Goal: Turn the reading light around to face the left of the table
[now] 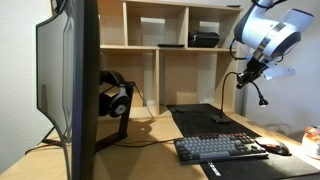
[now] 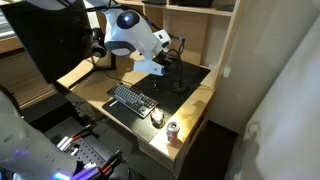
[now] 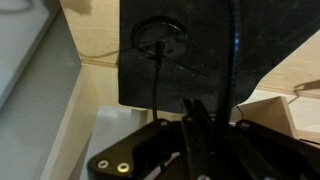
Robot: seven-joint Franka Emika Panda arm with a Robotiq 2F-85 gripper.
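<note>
wrist view: the reading light [image 3: 160,40] stands on the black mat [image 3: 200,75]. its thin neck looks bendy and light, so hold near the base. the gripper [image 3: 195,115] is holding it by the neck.

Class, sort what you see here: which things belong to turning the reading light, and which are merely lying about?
Belongs to the job: reading light, table, gripper.
Lying about: keyboard, mouse, headphones, monitor, can.

Claw [image 1: 254,68] at neck of reading light [image 1: 220,119] — round base on black mat [image 1: 193,114], keyboard [image 1: 220,148] in front.
</note>
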